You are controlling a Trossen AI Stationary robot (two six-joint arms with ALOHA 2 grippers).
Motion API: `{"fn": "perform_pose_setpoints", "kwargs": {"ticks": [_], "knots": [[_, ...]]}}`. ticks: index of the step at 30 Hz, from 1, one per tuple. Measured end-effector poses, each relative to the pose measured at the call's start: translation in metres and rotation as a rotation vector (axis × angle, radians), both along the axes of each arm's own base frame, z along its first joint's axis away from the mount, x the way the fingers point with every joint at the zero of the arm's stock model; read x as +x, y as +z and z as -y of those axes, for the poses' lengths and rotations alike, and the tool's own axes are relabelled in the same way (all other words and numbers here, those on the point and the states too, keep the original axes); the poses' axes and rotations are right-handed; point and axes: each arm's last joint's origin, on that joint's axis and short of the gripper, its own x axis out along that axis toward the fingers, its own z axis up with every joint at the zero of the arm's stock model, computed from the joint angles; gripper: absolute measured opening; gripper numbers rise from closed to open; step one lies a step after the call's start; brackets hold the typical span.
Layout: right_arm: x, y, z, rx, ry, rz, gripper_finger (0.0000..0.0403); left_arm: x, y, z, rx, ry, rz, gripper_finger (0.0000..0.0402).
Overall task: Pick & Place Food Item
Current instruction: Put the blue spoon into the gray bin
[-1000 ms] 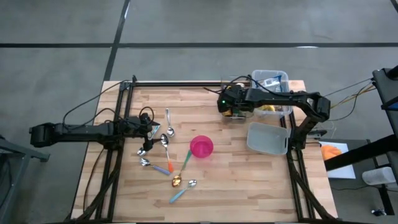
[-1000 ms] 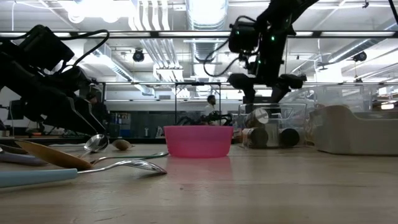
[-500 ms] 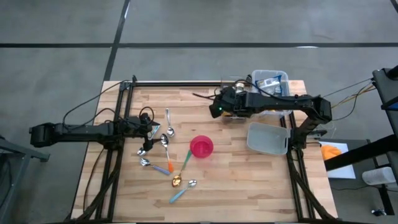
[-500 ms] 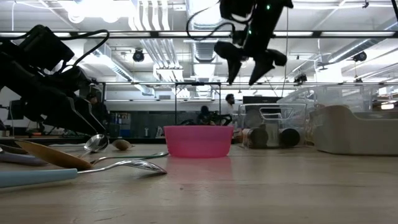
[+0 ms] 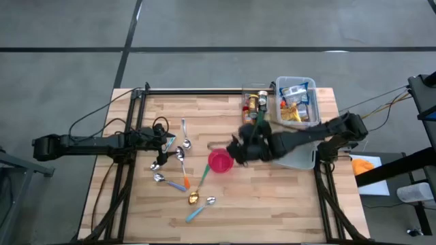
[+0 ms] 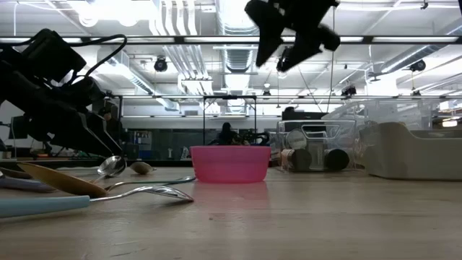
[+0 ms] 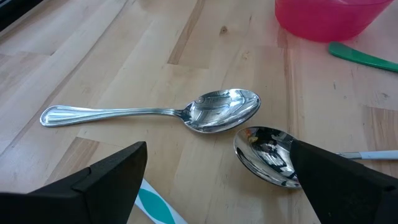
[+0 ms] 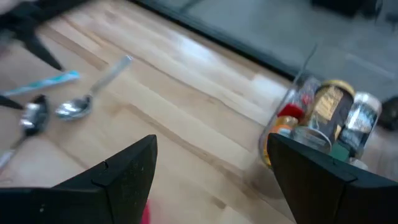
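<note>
My right hand [image 5: 236, 151] hangs high over the desk [image 5: 272, 197], just right of the pink bowl [image 5: 220, 161]. Its fingers [image 8: 121, 174] stand apart with nothing between them; the low view shows it well above the bowl's rim, dark against the ceiling lights.

Food items: none in my grip. They lie far and right of this hand, well apart from it. A small clear container [image 5: 255, 105] at the far edge holds jars and cans; in my right wrist view they show as a tight cluster past the bare wood. Just right of it, a larger clear bin [image 5: 297, 102] holds packets, some blue, some yellow-orange. An empty-looking lid or tub [image 5: 294, 153] sits near my right forearm, between the bin and the near edge.

The bowl rests upright on the desk, a green-handled spoon [image 5: 202, 178] slanting off from its near-left side.

My left hand [image 5: 165, 141] waits low over the left part of the desk, fingers wide, holding nothing. Two steel-bowled spoons [image 7: 186, 113] lie just ahead of it, bowls nearly touching. More spoons scatter toward the near side, one gold-bowled [image 5: 193, 199].
</note>
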Motion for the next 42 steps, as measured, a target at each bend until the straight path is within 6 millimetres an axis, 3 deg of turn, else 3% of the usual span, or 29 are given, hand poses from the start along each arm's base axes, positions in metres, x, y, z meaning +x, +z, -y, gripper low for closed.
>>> {"fn": "perform_pose_setpoints", "kwargs": {"ticks": [6,11,42], "knots": [[-0.013,0.003,-0.052,-0.121,0.100,0.037,0.0302,0.000,0.000,0.000,0.000,0.000,0.000,0.0396],[-0.019,0.002,-0.069,-0.126,0.155,0.035,0.0302,0.000,0.000,0.000,0.000,0.000,0.000,0.0396],[-0.007,0.003,-0.089,-0.177,0.424,0.032,0.0302,0.000,0.000,0.000,0.000,0.000,0.000,0.0396]]}}
